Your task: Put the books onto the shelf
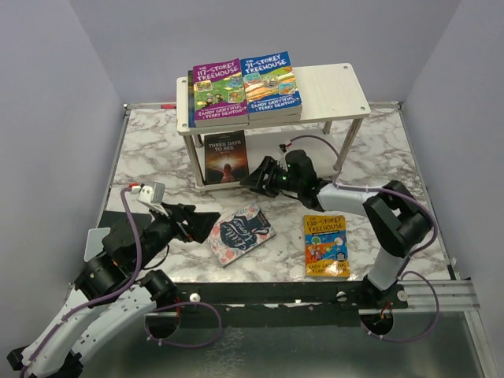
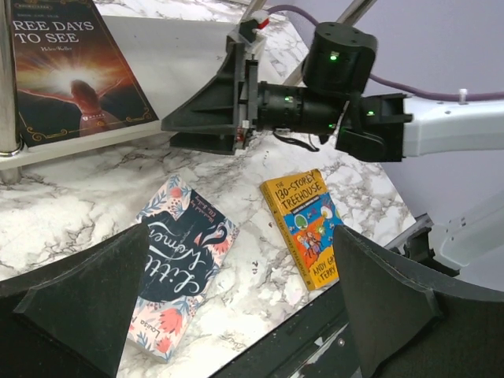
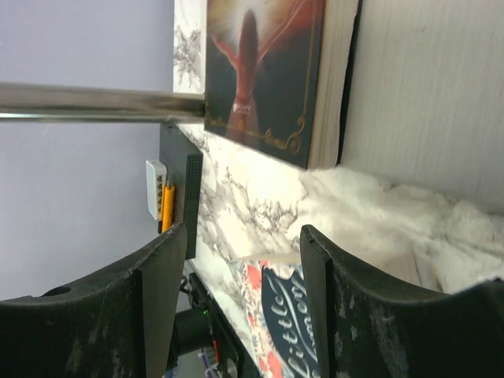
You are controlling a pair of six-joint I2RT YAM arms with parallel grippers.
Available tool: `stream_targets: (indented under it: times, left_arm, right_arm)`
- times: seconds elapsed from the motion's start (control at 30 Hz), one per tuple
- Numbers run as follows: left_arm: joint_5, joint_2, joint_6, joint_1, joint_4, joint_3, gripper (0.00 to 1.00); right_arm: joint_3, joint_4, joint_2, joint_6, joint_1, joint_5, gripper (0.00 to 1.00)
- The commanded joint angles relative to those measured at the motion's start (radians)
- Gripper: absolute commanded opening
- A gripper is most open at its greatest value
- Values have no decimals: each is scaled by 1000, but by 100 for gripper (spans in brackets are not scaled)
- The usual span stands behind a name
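Five book covers show, and two of them top small stacks. The white shelf (image 1: 331, 87) stands at the far middle of the marble table (image 1: 394, 150). On its top tier the purple 117-Storey Treehouse (image 1: 217, 93) and the blue 91-Storey Treehouse (image 1: 270, 83) lie side by side, touching. Each rests on at least one more book whose cover is hidden.

One dark brown book, Three Days to See (image 1: 225, 156), lies flat at the left end of the lower tier, just beside the front left leg (image 1: 194, 161).

Two books lie on the table toward its near edge. The pink floral Little Women (image 1: 242, 234) sits askew near the middle. The orange 130-Storey Treehouse (image 1: 326, 246) lies to its right, apart from it.

The right gripper (image 1: 258, 178) hovers at the front of the lower tier, just right of Three Days to See. Its jaws are parted with nothing between them, and its body stands in front of the middle of that tier. In its wrist view the shelf leg ends at the edge of the brown book.

The left gripper (image 1: 206, 227) hangs over the table just left of Little Women, jaws spread wide and holding nothing.

One white connector block (image 1: 150, 191) sits on the left wrist. A purple cable (image 1: 315, 138) from the right arm loops close to the front right leg (image 1: 352, 140).
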Motion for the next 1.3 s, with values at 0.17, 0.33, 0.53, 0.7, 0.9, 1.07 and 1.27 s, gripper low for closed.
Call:
stream_targets:
  times: [0.17, 0.33, 0.53, 0.7, 0.9, 1.07, 1.27]
  left_arm:
    - [-51, 90, -231, 0, -50, -58, 99]
    - [-82, 99, -458, 1, -98, -179, 99]
    - [-100, 95, -622, 1, -111, -297, 99]
    - [-131, 92, -734, 1, -121, -383, 99]
    - [-139, 174, -761, 1, -75, -452, 99]
    - [-114, 271, -758, 1, 46, -492, 99]
    - [-107, 366, -727, 0, 156, -509, 99]
  right_arm:
    - [-98, -328, -263, -194, 6, 83, 64]
    - [-172, -409, -346, -259, 6, 108, 64]
    - [-238, -418, -360, -287, 6, 112, 64]
    - [-264, -379, -318, -290, 6, 83, 64]
    - [-273, -355, -272, -315, 7, 63, 58]
    - [-299, -316, -252, -339, 20, 31, 56]
    - [-357, -240, -251, -356, 59, -17, 53]
